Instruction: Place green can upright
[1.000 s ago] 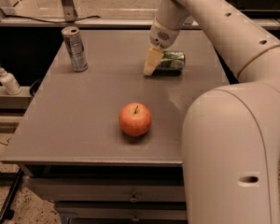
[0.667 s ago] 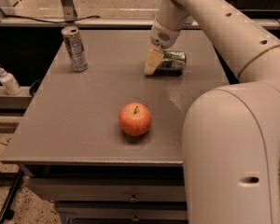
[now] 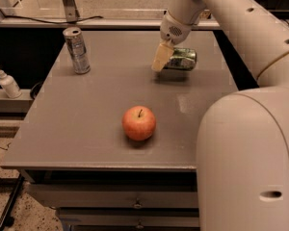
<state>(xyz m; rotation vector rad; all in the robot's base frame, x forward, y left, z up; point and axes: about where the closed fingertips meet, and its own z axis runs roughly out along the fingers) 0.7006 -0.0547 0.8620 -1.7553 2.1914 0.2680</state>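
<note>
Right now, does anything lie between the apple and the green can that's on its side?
No. In the camera view only bare table separates apple and green can; the tool sits at the can's left end.

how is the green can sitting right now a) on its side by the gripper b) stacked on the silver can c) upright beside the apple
a: the green can lies on its side, away from the apple, with the gripper at one end of it.

Green can (image 3: 184,59) lies on its side, end effector (image 3: 161,57) at one end.
</note>
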